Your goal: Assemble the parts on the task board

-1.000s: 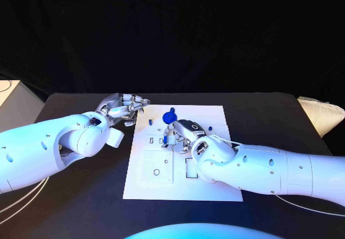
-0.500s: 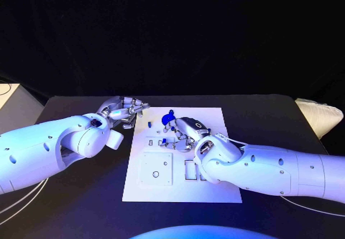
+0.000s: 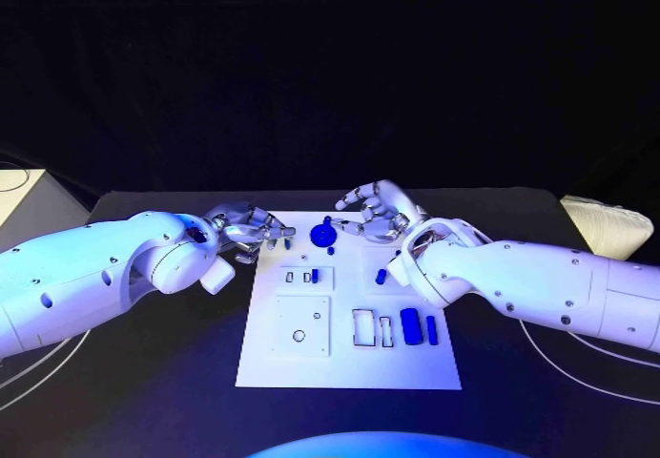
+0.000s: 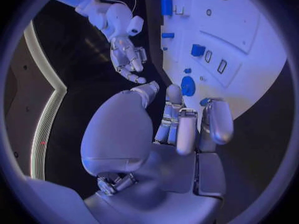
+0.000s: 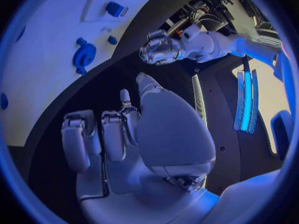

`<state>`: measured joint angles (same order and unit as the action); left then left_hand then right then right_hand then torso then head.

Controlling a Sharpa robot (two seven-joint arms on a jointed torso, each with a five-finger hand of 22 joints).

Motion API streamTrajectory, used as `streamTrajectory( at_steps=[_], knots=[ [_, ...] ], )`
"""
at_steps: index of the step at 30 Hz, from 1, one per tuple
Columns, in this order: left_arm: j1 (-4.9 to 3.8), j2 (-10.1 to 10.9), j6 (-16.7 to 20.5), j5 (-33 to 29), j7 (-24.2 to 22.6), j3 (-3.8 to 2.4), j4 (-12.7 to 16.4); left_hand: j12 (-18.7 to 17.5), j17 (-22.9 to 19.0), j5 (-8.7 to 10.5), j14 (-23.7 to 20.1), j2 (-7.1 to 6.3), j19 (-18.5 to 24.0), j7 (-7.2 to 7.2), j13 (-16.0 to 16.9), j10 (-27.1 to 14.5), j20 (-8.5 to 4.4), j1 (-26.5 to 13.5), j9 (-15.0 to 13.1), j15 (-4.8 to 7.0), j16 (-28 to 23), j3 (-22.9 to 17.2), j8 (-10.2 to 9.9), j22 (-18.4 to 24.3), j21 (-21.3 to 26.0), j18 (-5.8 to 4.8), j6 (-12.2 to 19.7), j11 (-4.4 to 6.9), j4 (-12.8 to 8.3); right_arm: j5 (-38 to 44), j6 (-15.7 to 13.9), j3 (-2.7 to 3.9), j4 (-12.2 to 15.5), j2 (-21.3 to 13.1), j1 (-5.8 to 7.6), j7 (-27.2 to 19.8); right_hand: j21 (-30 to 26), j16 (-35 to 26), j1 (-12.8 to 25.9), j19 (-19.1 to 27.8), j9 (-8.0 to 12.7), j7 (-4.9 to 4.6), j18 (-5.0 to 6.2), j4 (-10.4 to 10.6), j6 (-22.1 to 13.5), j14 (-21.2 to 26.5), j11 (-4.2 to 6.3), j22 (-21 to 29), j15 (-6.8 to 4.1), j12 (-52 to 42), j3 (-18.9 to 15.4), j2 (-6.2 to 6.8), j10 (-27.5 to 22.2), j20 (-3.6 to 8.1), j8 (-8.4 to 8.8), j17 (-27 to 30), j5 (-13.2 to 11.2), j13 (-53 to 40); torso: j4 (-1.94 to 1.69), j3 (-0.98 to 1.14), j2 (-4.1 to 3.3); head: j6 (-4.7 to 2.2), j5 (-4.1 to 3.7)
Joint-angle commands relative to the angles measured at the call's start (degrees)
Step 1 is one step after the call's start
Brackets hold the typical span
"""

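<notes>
Your left hand (image 3: 245, 230) moves in over the left edge of the task board (image 3: 348, 367), near its far corner. Its fingers are curled in and you hold nothing in them; I think it is reaching for the small blue part under its fingers.

On the task board, going to the right, you see one small blue part (image 3: 314, 276) standing in a slot next to two empty slots, then the round blue part (image 3: 324, 231) near the far edge, then a small part (image 3: 381, 277) in the middle, and two longer blue parts (image 3: 411, 325) lying beside the empty rectangular slots.

Your right hand (image 3: 374, 209) hovers over the far edge of the board, just beside the round part. Its fingers are bent but apart, and it carries nothing. Probably it is lifted so that the board stays visible for choosing the next part.
</notes>
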<state>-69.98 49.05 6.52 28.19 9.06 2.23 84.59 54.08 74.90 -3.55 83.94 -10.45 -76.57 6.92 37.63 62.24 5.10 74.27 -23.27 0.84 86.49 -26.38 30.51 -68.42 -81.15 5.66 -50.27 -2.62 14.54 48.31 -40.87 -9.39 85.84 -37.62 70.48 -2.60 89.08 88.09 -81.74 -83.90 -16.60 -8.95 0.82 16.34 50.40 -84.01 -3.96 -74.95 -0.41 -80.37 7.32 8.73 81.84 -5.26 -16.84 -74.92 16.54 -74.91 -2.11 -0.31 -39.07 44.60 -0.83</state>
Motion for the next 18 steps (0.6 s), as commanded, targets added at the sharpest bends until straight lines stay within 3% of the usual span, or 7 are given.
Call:
streamTrajectory(
  at_steps=[1,4,10,18],
  knots=[
    [-0.99,-1.51,-8.14,9.37,10.18,-0.06,0.41,0.63,8.44,0.23,3.39,-0.98,-0.14,-0.05,0.06,0.03,-0.38,-1.58,-1.05,0.31,0.1,-0.92,0.84,0.1,-0.21,-1.01,0.69,0.22,1.33,-15.57,-0.01,0.17,-1.31,-0.88,1.65,-7.03,0.33,0.02,-0.22,-5.82,0.08,0.02,-0.66,-0.02,-0.52,-4.77,-0.11,-14.61,0.15,-0.08,0.47,-0.08,-0.38,-0.31,-0.05,-9.93,0.5,-6.53,0.04,0.08,0.67,0.57,0.34],
    [-1.56,-2.71,-9.09,12.32,13.0,-0.05,0.16,1.07,8.42,0.27,3.4,-1.33,-0.12,0.06,0.3,0.25,-0.32,-3.67,-1.68,0.2,0.08,-0.25,1.32,0.19,-0.15,-1.0,0.95,0.08,2.06,-17.2,0.46,0.24,-1.82,-1.53,2.89,-6.73,0.31,0.02,-0.11,-5.82,0.12,-0.02,-0.66,0.01,-0.7,-4.78,-0.15,-14.6,0.17,-0.04,0.52,-0.01,-0.42,-0.33,-0.02,-9.94,0.51,-6.49,0.06,0.14,0.84,0.76,0.4],
    [-2.5,-5.8,-10.66,20.02,19.72,0.13,-0.54,2.34,8.27,0.24,3.35,-0.84,-0.18,0.02,1.25,0.62,-0.26,-8.07,-3.04,0.15,-0.02,2.32,2.22,0.23,-0.11,-0.99,1.74,0.04,2.18,-18.62,1.77,0.31,-2.93,-2.66,5.56,-5.24,0.2,-0.01,0.27,-5.77,0.25,-0.17,-0.63,0.06,-1.36,-4.76,-0.29,-14.52,0.28,0.09,0.56,0.31,-0.59,-0.39,0.12,-9.88,0.24,-6.32,0.2,0.35,1.16,1.3,0.57],
    [-3.45,-9.77,-14.05,25.28,25.42,0.86,-2.33,3.68,8.15,0.26,3.31,-0.13,-0.45,-0.2,2.51,1.06,-0.33,-10.37,-4.2,0.26,-0.08,4.84,3.1,-0.2,-0.26,-1.09,1.97,0.19,2.25,-17.8,3.5,0.31,-3.7,-3.53,6.64,-2.87,0.09,-0.08,0.7,-5.72,0.29,-0.23,-0.6,0.1,-1.62,-4.71,-0.37,-14.44,0.37,0.21,0.54,0.59,-0.73,-0.47,0.04,-9.7,-0.34,-6.18,0.31,0.58,1.05,1.61,0.78]
  ],
)
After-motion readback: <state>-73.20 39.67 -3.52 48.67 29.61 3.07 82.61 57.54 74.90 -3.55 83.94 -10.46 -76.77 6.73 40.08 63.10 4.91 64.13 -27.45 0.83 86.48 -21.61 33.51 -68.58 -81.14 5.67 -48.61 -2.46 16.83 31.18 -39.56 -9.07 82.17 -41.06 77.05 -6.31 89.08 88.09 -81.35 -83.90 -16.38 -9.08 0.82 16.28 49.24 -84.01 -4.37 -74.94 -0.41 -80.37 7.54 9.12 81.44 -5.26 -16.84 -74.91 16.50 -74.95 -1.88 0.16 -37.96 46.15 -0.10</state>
